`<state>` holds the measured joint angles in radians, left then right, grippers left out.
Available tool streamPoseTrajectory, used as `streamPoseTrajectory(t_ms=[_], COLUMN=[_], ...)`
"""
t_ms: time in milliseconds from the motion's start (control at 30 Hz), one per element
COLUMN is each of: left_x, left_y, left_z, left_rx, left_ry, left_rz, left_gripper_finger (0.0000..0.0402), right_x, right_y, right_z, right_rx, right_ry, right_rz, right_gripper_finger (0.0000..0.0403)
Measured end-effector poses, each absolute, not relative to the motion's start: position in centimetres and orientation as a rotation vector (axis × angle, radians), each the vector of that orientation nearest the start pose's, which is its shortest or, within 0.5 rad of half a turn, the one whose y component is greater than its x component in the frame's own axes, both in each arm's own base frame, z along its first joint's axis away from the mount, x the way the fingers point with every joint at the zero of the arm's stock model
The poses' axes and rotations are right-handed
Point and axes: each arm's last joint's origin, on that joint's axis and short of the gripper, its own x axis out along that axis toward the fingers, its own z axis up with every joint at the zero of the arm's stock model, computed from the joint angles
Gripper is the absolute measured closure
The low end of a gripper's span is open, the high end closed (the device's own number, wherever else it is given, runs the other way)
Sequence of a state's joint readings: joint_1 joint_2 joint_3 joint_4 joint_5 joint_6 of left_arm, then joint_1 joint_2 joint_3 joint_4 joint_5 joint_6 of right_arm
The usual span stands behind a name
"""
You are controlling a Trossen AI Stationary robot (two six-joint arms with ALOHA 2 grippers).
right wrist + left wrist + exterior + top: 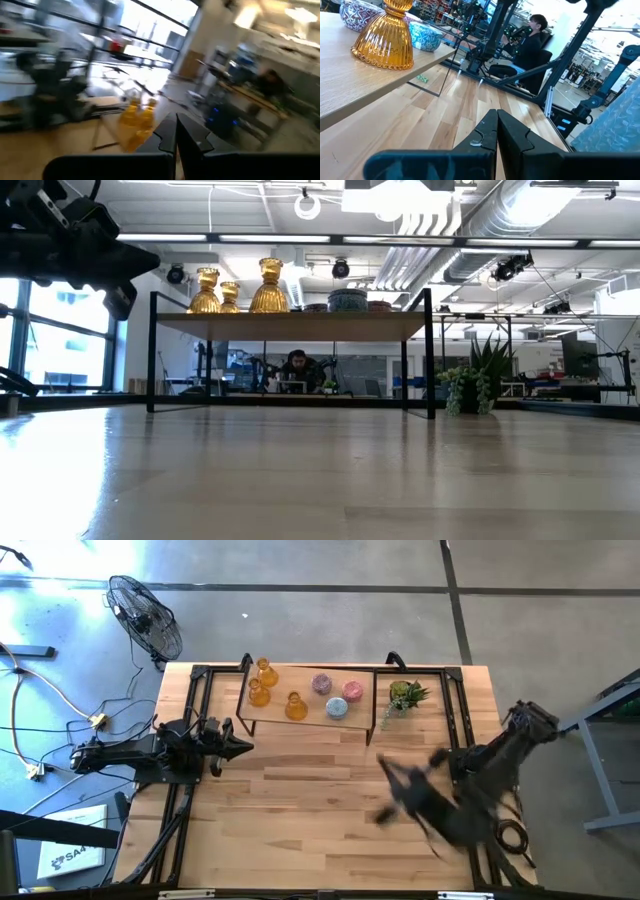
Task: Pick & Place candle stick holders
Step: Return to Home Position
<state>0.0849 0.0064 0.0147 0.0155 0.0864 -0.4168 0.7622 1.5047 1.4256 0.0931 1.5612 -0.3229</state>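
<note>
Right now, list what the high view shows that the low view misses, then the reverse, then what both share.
Only the high view: both arms whole, with the left end effector shut over the left side of the table and the right end effector over its right half, plus a fan on the floor.
Only the low view: a person seated beyond the shelf, and ceiling ducts.
Both: three amber holders and the blue holder on the shelf, with the plant beside it.
</note>
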Motion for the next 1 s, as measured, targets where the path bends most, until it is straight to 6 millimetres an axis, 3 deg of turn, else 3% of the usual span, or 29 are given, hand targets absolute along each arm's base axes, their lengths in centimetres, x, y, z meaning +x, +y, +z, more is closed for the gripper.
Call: streamPoseTrajectory(t_ms=[100, 233, 367, 567, 667, 800, 900, 1000], left_x=[9.7, 9.7, 9.7, 9.7, 9.7, 9.7, 9.7, 9.7], left_y=[0.6, 0.6, 0.6, 0.6, 0.6, 0.6, 0.6, 0.6], left_z=[17.0, 17.0, 17.0, 17.0, 17.0, 17.0, 17.0, 17.0], left_rx=[-0.415, -0.415, -0.415, -0.415, -0.415, -0.415, -0.415, -0.415], left_ry=[-0.023, -0.023, -0.023, -0.023, -0.023, -0.023, -0.023, -0.023], left_rz=[-0.007, -0.007, -0.007, -0.007, -0.007, -0.006, -0.007, -0.007], left_gripper_finger=[0.04, 0.04, 0.04, 0.04, 0.04, 0.04, 0.04, 0.04], right_x=[27.8, 30.9, 33.0, 34.4, 33.9, 30.3, 26.7, 23.9], right_y=[16.2, 11.0, 6.0, 0.5, -1.6, -2.7, -2.2, -1.2], right_z=[41.0, 40.9, 40.4, 39.8, 39.3, 39.0, 39.0, 38.9], right_rx=[-0.266, -0.151, -0.139, -0.359, -0.387, -0.255, -0.142, -0.08], right_ry=[0.129, 0.071, 0.065, 0.158, 0.229, 0.441, 0.597, 0.601], right_rz=[-0.902, -0.919, -0.834, -0.599, -0.424, -0.241, -0.253, -0.322], right_gripper_finger=[0.0399, 0.0399, 0.0398, 0.0398, 0.0398, 0.0398, 0.0398, 0.0398])
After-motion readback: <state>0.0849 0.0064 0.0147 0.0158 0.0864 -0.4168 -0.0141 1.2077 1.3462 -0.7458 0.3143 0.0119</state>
